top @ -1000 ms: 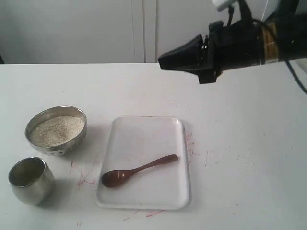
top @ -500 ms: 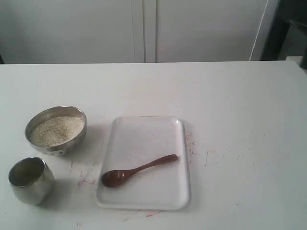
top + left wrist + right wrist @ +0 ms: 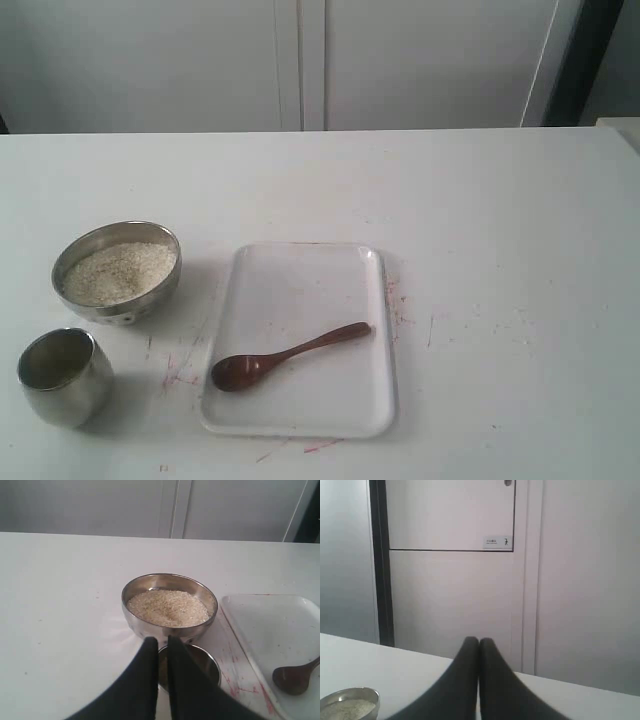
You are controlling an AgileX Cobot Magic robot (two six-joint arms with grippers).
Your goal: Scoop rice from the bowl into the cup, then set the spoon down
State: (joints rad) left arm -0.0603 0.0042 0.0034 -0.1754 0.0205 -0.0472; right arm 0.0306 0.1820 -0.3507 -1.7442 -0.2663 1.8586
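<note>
Left gripper [image 3: 163, 641] partly open, empty; right gripper [image 3: 479, 641] closed, empty

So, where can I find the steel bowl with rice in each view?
Exterior view: the bowl stands at the left, behind the cup.
Left wrist view: the bowl is mid-picture, just beyond the left claw.
Right wrist view: only part of the bowl shows, in a corner, aside from the right claw.
Shared landmark: the rice in it, seen in all three.
</note>
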